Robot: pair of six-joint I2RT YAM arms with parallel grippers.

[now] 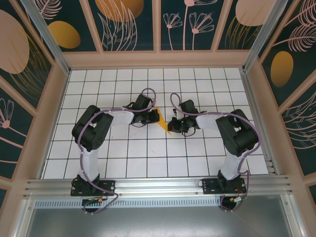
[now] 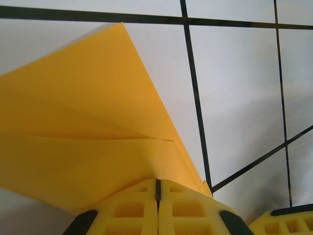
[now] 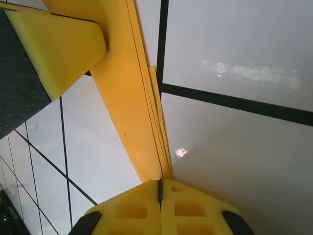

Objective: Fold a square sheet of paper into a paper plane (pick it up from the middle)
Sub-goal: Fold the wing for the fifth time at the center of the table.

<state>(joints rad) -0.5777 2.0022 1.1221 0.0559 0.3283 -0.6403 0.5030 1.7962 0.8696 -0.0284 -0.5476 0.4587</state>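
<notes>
While both arms meet over the middle of the gridded table (image 1: 148, 158), the sheet of paper (image 2: 88, 122) is found between them. It is creased into a narrow, pointed, layered shape rather than lying as a flat square.

Left gripper (image 2: 157, 193): jaws closed flat together, pinching the paper at its folded base, with the paper fanning out ahead of the fingers.

Right gripper (image 3: 160, 191): jaws likewise closed, pressing down and sliding along the folded edge of the same paper, with several layers showing at the seam. In the right wrist view, one yellow finger of the left gripper sits against the paper's far end.

From overhead, the paper's point slants toward the near edge, between the two wrists. Whether it rests on the table or hangs just above cannot be told.

Judgement: the step in hand appears to be a two-handed crease.
- Neither arm should pull away from the other, since thin paper held at one point and pressed at another tears or slips easily.
- Layers should sit flush under the right-hand press.
- Any turning ought to follow the existing crease, slowly, with one grip acting as anchor.
</notes>
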